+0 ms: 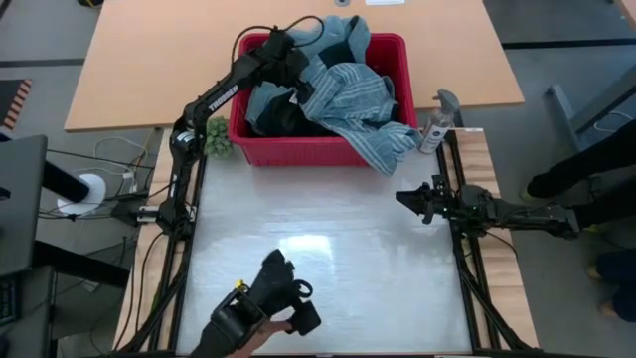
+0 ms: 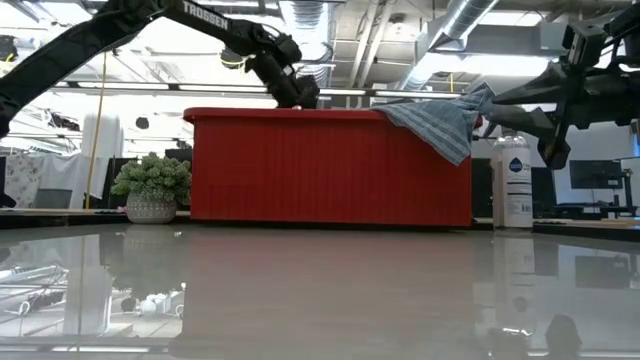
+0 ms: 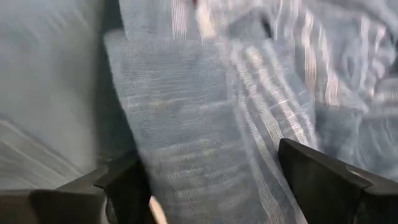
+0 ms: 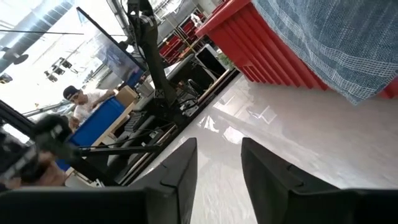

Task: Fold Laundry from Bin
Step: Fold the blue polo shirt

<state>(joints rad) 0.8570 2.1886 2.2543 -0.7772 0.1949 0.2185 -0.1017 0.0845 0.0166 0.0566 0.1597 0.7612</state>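
The red bin (image 1: 298,151) stands at the table's far middle, heaped with laundry. A blue-grey white-striped shirt (image 1: 353,99) lies on top, and one end hangs over the bin's right front corner (image 2: 440,122). Dark garments (image 1: 283,117) lie at the bin's left and a blue piece (image 1: 343,38) at the back. My left gripper (image 1: 288,68) reaches slanting down into the bin from the left. It is open, with the striped cloth (image 3: 205,124) between its fingers. My right gripper (image 1: 405,196) waits level at the table's right, narrowly open (image 4: 217,158) and empty. My left gripper stands open over a ridge of the striped shirt (image 3: 186,155), coming slanting down from the bin's left side. Its fingers (image 3: 127,183) stand on either side of the cloth. Whether they touch it I cannot tell.
A spray bottle (image 1: 437,121) stands right of the bin and a small potted plant (image 1: 217,139) left of it. A dark device (image 1: 268,308) sits at the table's near edge. The glossy white tabletop (image 1: 328,229) stretches in front of the bin. A person (image 4: 81,102) is beyond the table.
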